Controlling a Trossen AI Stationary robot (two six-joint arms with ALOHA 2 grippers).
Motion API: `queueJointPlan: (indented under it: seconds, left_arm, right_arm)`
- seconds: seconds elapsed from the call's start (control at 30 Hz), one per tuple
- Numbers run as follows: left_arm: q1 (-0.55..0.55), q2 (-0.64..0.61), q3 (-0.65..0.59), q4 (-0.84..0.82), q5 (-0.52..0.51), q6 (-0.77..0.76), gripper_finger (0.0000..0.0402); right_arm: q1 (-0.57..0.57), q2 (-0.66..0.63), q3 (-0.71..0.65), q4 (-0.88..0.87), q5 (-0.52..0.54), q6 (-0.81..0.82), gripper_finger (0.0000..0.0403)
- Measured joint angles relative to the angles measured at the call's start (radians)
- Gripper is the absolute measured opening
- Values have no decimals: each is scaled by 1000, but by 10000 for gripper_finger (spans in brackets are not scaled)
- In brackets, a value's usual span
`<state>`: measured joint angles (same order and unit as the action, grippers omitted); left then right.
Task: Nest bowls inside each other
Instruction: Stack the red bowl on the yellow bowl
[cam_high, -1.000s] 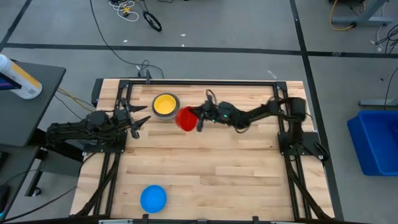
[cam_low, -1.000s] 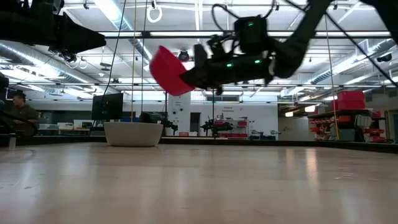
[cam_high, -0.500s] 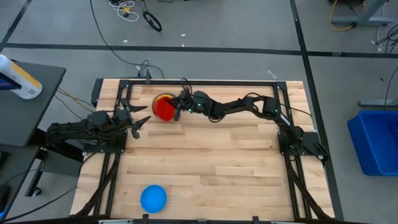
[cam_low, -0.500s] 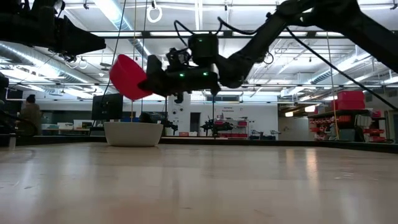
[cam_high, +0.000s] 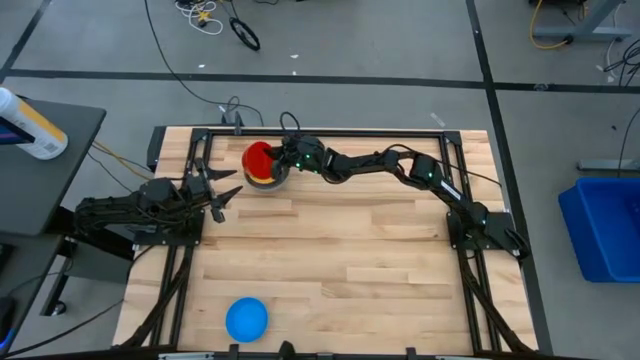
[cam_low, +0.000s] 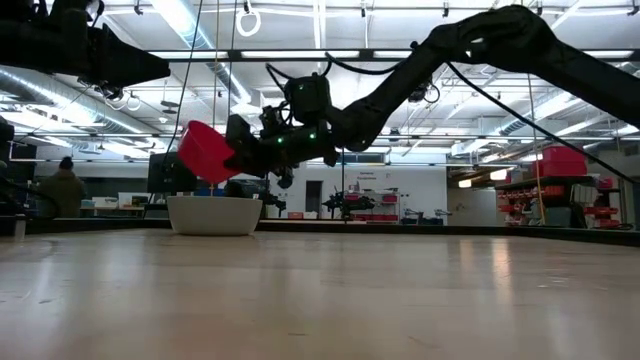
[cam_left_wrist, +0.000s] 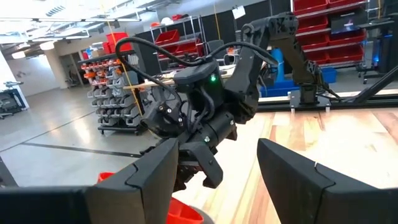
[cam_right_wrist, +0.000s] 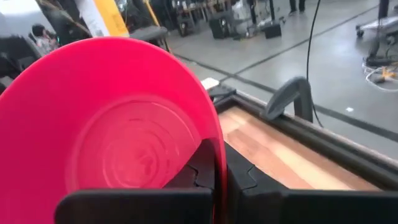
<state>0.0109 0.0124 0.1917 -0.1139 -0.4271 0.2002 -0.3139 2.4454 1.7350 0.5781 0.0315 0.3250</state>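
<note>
My right end effector (cam_high: 281, 163) is clamped on the rim of the red bowl (cam_high: 258, 158), holding it tilted in the air just above the grey bowl (cam_low: 213, 214) at the far side of the desk (cam_high: 340, 270). My left end effector (cam_high: 222, 188) waits nearby, fingers apart. The light blue bowl (cam_high: 246, 319) sits at the near edge.

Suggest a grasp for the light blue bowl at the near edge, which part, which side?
Light blue bowl seems upright, open side up, standing alone. Probably pinch it by the rim from straight above; the rim is up and free, so a rim pinch looks possible.
</note>
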Motion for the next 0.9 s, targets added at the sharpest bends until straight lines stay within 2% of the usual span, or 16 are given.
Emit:
queueJointPlan:
  seconds: [0.33,0.9]
  left_arm:
    - [0,0,0,-1,2,2,228]
    - [0,0,0,-2,2,2,228]
  right_arm:
    - [0,-1,4,-108,26,-8,1]
    - [-13,-3,4,-194,46,-18,1]
